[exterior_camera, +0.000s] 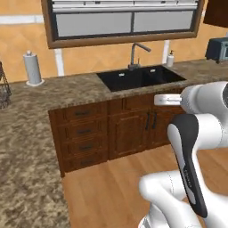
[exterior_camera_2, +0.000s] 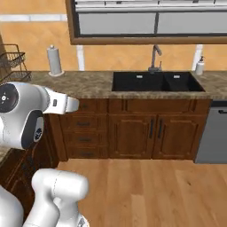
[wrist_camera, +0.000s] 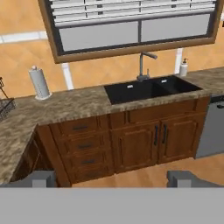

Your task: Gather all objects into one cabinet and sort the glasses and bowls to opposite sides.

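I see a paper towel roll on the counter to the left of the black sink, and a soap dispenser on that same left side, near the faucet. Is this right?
Not quite. The paper towel roll does stand on the counter left of the black sink, but the soap dispenser stands on the right side of the sink, to the right of the faucet. The hand view shows it clearly.

Gripper [wrist_camera: 112,179] sits high, facing the counter [wrist_camera: 74,104], fingertips well apart. Sink [wrist_camera: 151,89] is ahead and slightly right, set in the counter, faucet [wrist_camera: 143,65] behind it, soap dispenser [wrist_camera: 183,68] at its right rear. Paper towel roll [wrist_camera: 39,82] stands ahead-left on the counter; wire rack [wrist_camera: 5,105] farther left. Drawer unit [wrist_camera: 83,146] below, ahead-left; double-door base cabinet [wrist_camera: 158,140] under the sink; dishwasher [wrist_camera: 212,131] far right. Window [wrist_camera: 131,26] above.
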Tool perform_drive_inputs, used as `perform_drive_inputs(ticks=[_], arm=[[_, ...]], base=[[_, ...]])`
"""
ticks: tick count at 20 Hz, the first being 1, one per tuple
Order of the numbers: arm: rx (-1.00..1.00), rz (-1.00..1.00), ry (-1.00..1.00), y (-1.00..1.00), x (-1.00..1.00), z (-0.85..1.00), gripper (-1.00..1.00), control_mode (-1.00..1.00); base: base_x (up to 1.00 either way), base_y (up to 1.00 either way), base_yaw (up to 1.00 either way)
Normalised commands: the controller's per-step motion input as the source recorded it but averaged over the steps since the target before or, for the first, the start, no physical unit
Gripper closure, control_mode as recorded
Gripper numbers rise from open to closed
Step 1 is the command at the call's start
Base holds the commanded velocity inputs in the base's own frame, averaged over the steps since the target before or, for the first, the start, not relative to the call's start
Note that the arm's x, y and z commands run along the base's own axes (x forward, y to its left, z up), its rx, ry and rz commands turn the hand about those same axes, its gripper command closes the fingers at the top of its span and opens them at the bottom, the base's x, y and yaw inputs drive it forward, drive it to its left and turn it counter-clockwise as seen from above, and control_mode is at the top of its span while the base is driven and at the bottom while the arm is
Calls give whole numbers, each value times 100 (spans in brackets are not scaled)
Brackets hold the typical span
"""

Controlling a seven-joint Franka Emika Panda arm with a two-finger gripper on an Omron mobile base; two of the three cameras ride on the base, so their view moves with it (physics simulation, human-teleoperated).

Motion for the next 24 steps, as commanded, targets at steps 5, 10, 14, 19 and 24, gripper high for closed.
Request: perform_drive_inputs(ticks=[5,10,14,19,24], arm=[[0,0,0,0,0,0,-100,100],[0,0,0,0,0,0,-100,100],[0,0,0,0,0,0,-100,100],[0,0,0,0,0,0,-100,100],[0,0,0,0,0,0,-100,100]], base=[[24,-24,-88],[39,-90,-66],[39,-83,-63],[28,-54,-74],[43,-18,-71]])
